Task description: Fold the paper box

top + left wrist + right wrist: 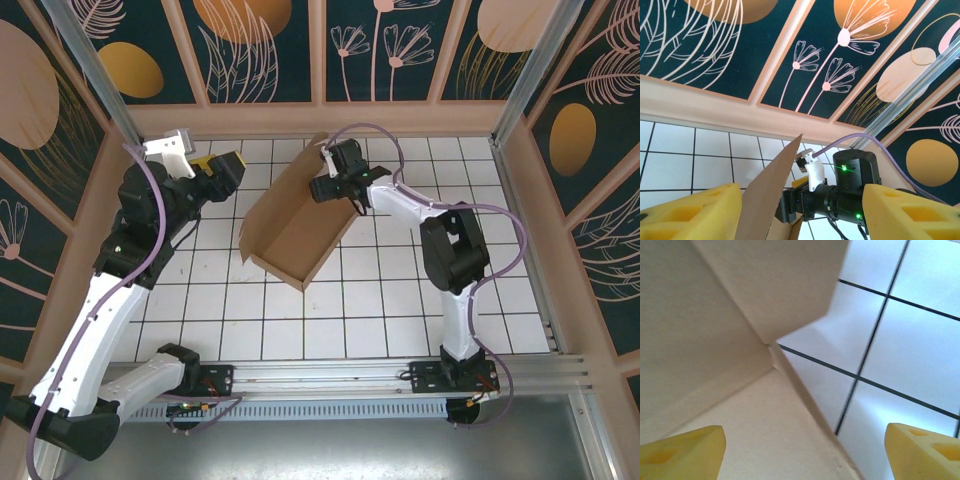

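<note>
The paper box (pixel 295 225), plain brown cardboard, lies slantwise on the white tiled floor with its long far-left wall raised. My left gripper (pixel 232 172) hovers at the top left of that wall. In the left wrist view the left gripper (pixel 800 200) is open, and the raised cardboard wall (pixel 767 195) stands between its yellow fingers (pixel 690 215), close to the left one. My right gripper (pixel 330 186) sits over the box's far right corner. In the right wrist view the right gripper (pixel 804 440) is open wide above a box wall edge (pixel 805 395), gripping nothing.
Floral panel walls (pixel 260 50) enclose the tiled floor (pixel 420 290) on three sides. An aluminium rail (pixel 330 375) runs along the front by the arm bases. The right arm's black wrist (pixel 850 195) with its purple cable is just beyond the cardboard wall.
</note>
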You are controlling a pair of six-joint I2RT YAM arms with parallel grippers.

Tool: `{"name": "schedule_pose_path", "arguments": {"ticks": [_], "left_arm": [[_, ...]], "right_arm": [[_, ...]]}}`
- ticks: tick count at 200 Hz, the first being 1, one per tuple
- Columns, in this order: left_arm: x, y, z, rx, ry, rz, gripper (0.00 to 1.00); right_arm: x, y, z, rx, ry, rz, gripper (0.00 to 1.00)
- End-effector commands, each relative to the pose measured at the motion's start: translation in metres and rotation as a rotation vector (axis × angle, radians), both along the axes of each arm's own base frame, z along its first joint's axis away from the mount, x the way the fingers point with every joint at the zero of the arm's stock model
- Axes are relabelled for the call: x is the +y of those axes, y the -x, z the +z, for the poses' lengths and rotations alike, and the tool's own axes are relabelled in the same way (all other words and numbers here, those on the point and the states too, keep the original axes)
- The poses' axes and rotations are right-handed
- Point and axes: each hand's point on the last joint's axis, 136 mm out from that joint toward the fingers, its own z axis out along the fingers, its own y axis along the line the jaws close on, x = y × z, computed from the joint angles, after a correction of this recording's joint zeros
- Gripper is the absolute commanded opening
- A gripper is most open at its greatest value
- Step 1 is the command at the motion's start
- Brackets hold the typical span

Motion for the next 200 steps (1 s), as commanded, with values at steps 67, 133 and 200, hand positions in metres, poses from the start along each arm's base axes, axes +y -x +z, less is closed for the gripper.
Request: {"name": "schedule_pose_path", "arguments": {"ticks": [67,133,200], "left_arm": [[-0.005,0.001,-0.014,0.030,0.010,-0.022,0.64],[0.011,-0.017,-0.044,0.081,0.019,0.082,0.64],[0.013,-0.035,-0.073,0.110,-0.092,0.091,0.66]], "right_arm": [[-0.012,-0.011,-0.065,0.037,0.101,-0.004,0.64],[-0.077,0.019,-0.081,0.220,-0.105,-0.283,0.32],[-0.113,0.079,-0.074,0.324,-0.324,-0.443,0.34]]}}
